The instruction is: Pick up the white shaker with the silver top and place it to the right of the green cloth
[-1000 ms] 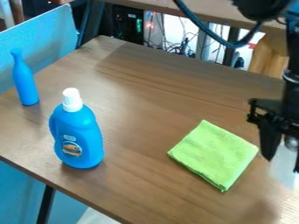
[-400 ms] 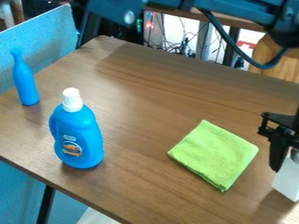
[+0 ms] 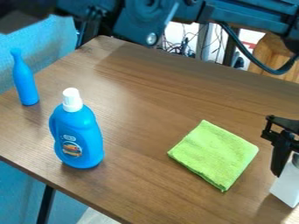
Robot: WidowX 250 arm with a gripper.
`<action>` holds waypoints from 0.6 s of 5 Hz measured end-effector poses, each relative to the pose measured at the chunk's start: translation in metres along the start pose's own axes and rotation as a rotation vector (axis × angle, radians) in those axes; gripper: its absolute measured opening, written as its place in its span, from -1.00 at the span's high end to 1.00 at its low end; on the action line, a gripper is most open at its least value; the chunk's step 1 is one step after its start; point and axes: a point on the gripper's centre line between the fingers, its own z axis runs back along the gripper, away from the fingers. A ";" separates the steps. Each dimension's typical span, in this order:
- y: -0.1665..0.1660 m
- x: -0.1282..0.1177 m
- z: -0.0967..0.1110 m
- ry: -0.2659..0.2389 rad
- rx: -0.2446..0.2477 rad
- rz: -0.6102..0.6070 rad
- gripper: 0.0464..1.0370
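At the right edge of the camera view, the black gripper (image 3: 290, 161) hangs low over the table, partly cut off by the frame. Right at it is a white block-like object (image 3: 285, 186), whose upper part is overlapped by the gripper; I cannot tell if it is held. To the left of both, a folded green cloth (image 3: 214, 155) lies flat on the wooden table (image 3: 146, 192).
A blue detergent bottle (image 3: 78, 135) with a white cap stands upright at the left-centre. A slim blue bottle (image 3: 24, 81) stands near the left edge, by a blue panel (image 3: 50, 41). The arm spans the top; cables hang behind the table.
The gripper has moved right and slightly down, and the arm's upper links have swung into the top of the view. The white object has shifted down; the cloth and bottles have stayed put.
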 end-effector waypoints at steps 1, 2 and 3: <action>0.001 -0.001 0.000 0.008 0.004 0.009 -0.20; 0.003 0.000 -0.002 -0.007 0.015 0.054 -0.80; 0.003 -0.001 0.017 -0.070 -0.008 0.048 -0.95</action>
